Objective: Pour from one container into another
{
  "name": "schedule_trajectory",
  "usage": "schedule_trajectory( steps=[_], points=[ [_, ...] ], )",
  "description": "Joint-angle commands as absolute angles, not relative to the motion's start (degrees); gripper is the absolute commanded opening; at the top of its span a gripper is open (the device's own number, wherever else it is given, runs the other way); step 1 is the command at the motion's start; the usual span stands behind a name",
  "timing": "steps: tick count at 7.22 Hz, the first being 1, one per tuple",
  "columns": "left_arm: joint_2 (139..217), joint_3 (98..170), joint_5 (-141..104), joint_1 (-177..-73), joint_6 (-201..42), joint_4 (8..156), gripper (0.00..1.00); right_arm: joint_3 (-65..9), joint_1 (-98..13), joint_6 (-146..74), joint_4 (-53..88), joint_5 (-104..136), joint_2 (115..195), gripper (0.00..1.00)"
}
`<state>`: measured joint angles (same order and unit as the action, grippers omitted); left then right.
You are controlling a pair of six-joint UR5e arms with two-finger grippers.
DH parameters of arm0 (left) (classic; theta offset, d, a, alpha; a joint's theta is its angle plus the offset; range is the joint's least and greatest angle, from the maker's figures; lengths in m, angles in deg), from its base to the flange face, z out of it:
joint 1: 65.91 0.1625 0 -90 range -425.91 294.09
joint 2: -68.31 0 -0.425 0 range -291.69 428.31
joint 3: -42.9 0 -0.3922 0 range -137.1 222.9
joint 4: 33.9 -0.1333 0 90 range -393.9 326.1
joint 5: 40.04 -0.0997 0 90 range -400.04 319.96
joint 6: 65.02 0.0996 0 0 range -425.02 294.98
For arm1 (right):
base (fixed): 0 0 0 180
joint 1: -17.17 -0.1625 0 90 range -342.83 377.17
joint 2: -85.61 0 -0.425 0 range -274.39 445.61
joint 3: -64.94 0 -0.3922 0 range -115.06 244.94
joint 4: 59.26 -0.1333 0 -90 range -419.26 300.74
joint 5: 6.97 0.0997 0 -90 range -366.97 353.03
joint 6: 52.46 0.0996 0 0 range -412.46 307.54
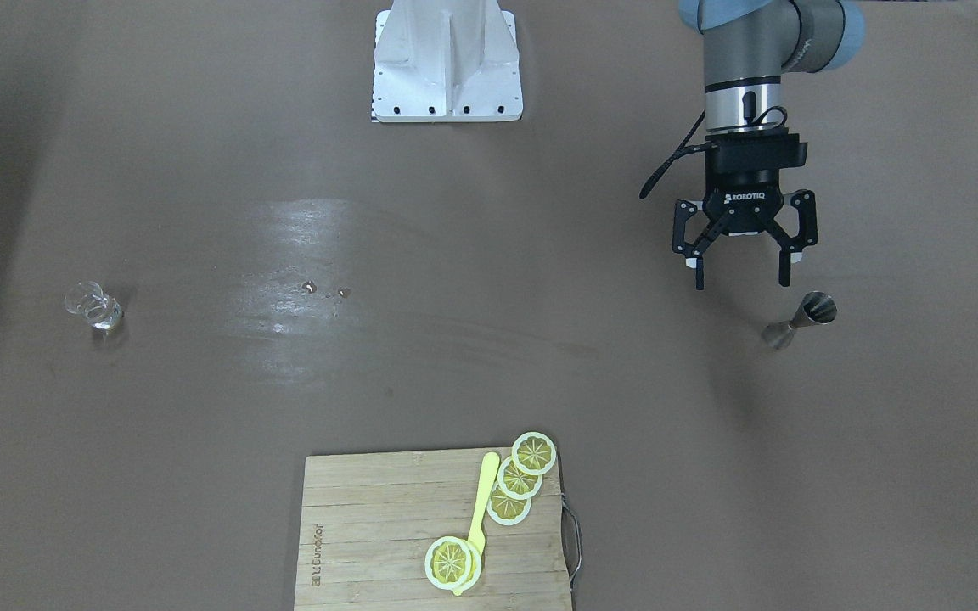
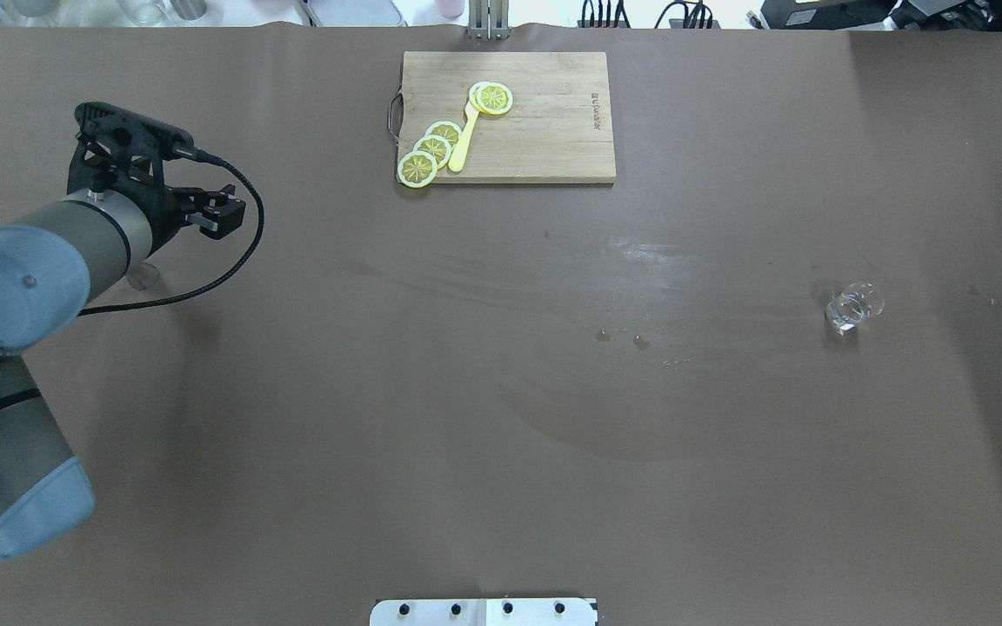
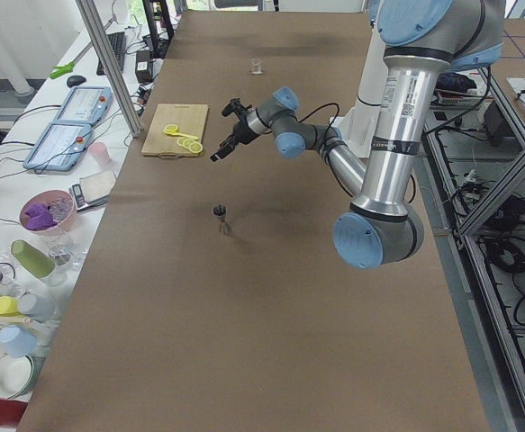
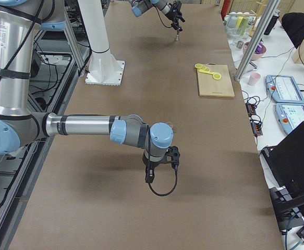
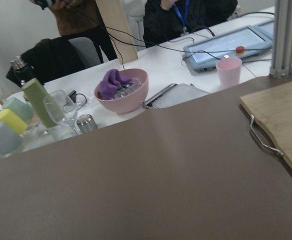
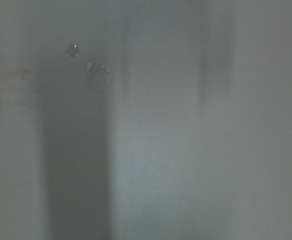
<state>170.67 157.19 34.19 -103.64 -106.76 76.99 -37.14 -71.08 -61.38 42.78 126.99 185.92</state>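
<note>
The left end effector (image 1: pixel 742 276) hangs over the table (image 1: pixel 489 365) with its fingers spread wide and nothing between them. A metal jigger (image 1: pixel 799 319) stands on the table just beside it, untouched. The small clear glass (image 1: pixel 95 306) sits well apart, on the robot's right side. The right end effector (image 4: pixel 168 156) hovers above the table; I cannot tell whether it is open or closed. A cutting board (image 1: pixel 370 526) carries lemon slices (image 1: pixel 519 479).

Site was a robotics laboratory. Noted: long table (image 2: pixel 466 452) under brown sheeting; white arm pedestal (image 4: pixel 105 73) bolted on it; aluminium frame posts (image 3: pixel 109 63); teach pendants (image 3: pixel 64 144) on a side bench; cabling (image 3: pixel 514 261) along the floor. Operators (image 5: pixel 186 15) sat behind cups (image 5: pixel 5 119) and a pink bowl (image 5: pixel 121 92).
</note>
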Motion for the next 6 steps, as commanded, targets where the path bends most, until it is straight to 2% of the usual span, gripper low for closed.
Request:
schedule_trajectory(
  steps=[1,6],
  points=[
    [171.23,155.59,52.15,-110.61,-94.79,75.27,0.97,-37.27,-71.16,-61.43,42.34,127.49,186.33,1.00],
    [170.79,150.67,81.78,-130.02,-74.85,67.30,0.97,-37.72,-71.16,-60.91,42.25,126.19,185.54,1.00]
  ],
)
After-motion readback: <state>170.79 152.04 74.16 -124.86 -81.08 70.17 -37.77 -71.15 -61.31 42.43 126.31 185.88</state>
